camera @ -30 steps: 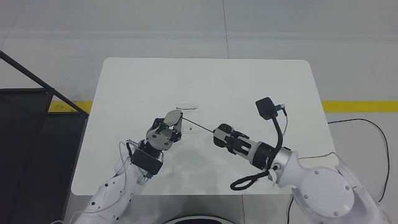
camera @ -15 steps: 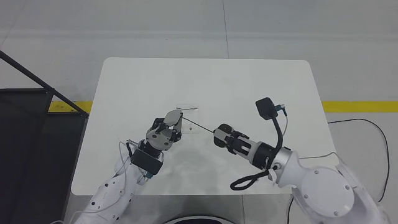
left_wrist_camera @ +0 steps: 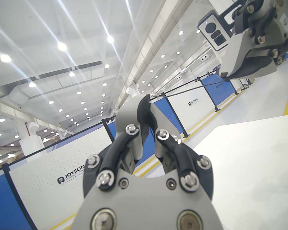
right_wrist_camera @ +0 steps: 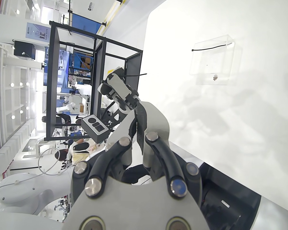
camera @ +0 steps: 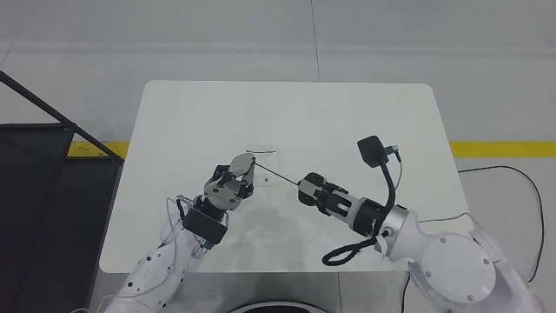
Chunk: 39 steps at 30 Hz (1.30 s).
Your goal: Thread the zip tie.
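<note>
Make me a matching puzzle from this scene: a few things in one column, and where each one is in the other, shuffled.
Things:
1. held zip tie
2. spare zip tie
3. clear box

Places:
A. standing on the white table
B. resting on the clear box
C. stretched in the air from the left gripper to the right gripper

Pairs: 1-C, 2-B, 3-A.
</note>
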Available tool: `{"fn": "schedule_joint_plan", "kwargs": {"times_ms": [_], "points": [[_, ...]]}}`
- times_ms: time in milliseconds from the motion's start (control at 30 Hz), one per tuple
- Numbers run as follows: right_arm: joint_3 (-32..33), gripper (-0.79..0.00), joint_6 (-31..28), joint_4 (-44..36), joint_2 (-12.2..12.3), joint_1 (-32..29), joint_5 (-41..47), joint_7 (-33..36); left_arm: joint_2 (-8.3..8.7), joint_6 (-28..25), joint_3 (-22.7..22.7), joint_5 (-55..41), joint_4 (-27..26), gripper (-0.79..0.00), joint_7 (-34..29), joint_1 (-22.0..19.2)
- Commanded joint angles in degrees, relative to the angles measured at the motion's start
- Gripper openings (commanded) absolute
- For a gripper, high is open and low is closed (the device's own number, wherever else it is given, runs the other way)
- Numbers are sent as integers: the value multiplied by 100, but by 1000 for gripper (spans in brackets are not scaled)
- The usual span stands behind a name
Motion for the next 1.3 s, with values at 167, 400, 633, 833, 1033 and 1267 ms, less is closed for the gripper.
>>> {"fn": "schedule_joint_plan", "kwargs": {"times_ms": [167, 400, 633, 833, 1033, 1267], "points": [[-75, -785, 51, 0, -28, 40, -43, -21, 0, 0, 0, 0, 0, -785, 0, 0], [-138, -785, -34, 0, -67, 83, 13, -80, 0, 0, 0, 0, 0, -785, 0, 0], [-117, -785, -255, 0, -105, 14, 183, -210, 0, 0, 0, 0, 0, -785, 0, 0], [-3, -785, -601, 0, -128, -122, 414, -299, 0, 0, 0, 0, 0, -785, 0, 0], [127, -785, -974, 1, -142, -303, 595, -350, 0, 0, 0, 0, 0, -785, 0, 0], [250, -785, -1115, 0, -158, -311, 731, -299, 0, 0, 0, 0, 0, -785, 0, 0]]}}
